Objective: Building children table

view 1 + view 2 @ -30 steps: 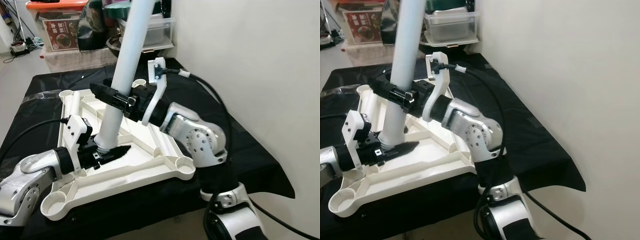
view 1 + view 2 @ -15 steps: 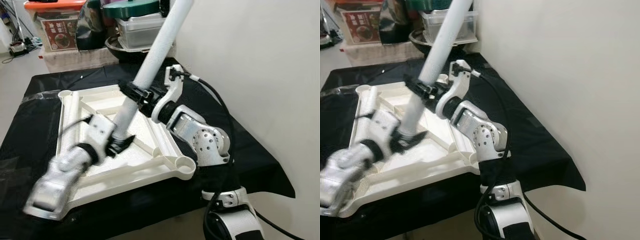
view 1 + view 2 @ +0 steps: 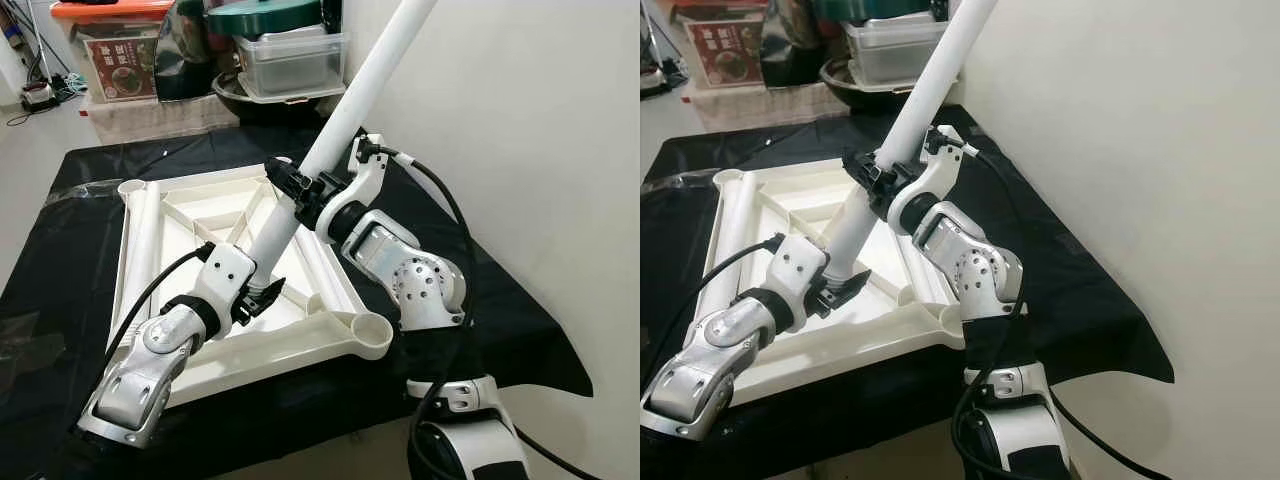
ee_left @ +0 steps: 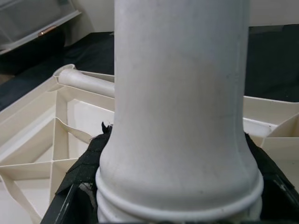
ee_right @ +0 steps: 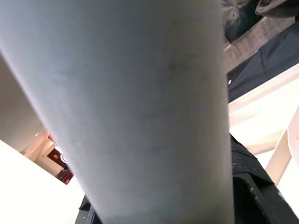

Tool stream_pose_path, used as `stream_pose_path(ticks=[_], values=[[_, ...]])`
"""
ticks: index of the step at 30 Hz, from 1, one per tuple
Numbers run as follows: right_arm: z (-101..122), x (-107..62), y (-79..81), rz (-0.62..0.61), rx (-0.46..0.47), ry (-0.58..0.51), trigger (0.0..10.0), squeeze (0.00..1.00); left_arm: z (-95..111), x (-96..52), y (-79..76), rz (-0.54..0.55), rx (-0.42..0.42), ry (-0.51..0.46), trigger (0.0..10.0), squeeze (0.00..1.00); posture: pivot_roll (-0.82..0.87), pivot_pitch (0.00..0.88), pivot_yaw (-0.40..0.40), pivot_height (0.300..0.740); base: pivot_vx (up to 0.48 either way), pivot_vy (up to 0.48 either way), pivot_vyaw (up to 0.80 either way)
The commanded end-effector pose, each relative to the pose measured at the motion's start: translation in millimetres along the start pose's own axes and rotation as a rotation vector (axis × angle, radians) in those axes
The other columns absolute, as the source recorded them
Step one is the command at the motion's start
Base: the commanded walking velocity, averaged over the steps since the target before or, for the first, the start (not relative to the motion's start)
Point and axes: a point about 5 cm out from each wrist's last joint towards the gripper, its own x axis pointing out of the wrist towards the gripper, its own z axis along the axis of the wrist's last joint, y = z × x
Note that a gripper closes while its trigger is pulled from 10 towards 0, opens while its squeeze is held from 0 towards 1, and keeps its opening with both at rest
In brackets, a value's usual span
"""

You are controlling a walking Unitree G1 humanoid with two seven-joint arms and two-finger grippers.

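You have the white table leg [image 3: 345, 110] in both grippers, and what matters for the coming move is how its long axis leans against the socket you mean to seat it in. The leg runs from its ringed lower end, low over the middle of the upturned tabletop [image 3: 190, 215], up and away toward the robot's right and the wall, steeply tilted, not upright. The left gripper [image 3: 262, 297] is clenched on the leg just above that ringed end; the left wrist view shows the black fingers [image 4: 88, 161] pressed on either side of the leg's collar, with the tabletop's ribs behind it. The right gripper [image 3: 297, 187] is clamped round the leg higher up, about a third of the way along its visible length. The ringed end hangs over the ribbed centre, not over a corner; the open round corner socket [image 3: 370, 327] lies near the table edge closest to the robot, on its right, apart from the leg's tip. A second white leg [image 3: 143, 235] lies flat along the tabletop's left side. Judging from this, the left gripper is nearer the seating end and should steer it, while the right brings the leg upright over the socket.
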Motion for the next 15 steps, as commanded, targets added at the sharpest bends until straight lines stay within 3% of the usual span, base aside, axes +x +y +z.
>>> stream_pose_path(ticks=[1,6,7,8,14,15], values=[[-36,9.5,32.0,0.119,0.165,0.050,0.0,0.00,0,1.6,-5.9,-0.032,0.028,-0.013,10.0,0.00,-0.01,0.000,0.005,0.740,0.000,0.000,0.00],[-37,7.8,30.5,0.123,0.168,0.056,0.0,0.00,-2,1.7,-5.3,-0.022,0.037,-0.008,10.0,0.00,-0.01,0.000,0.005,0.740,0.000,0.000,0.00],[-37,7.3,30.3,0.124,0.169,0.055,0.0,0.00,-2,2.3,-4.9,-0.014,0.031,-0.012,10.0,0.75,-0.01,0.000,0.006,0.740,0.000,0.000,0.00],[-36,6.9,29.9,0.126,0.166,0.049,0.0,0.00,-2,2.8,-4.7,-0.013,0.020,-0.016,10.0,1.00,-0.01,0.000,0.008,0.740,0.000,0.000,0.00],[-29,5.1,25.1,0.119,0.120,0.029,0.0,0.00,-1,-0.4,-2.5,-0.007,0.004,-0.025,10.0,1.00,-0.01,0.000,0.010,0.740,0.000,0.000,0.00],[-23,4.1,17.5,0.104,0.066,0.015,0.0,0.00,0,-5.2,-2.9,-0.019,-0.003,-0.029,10.0,1.00,-0.01,0.000,0.009,0.740,0.000,0.000,0.00]])
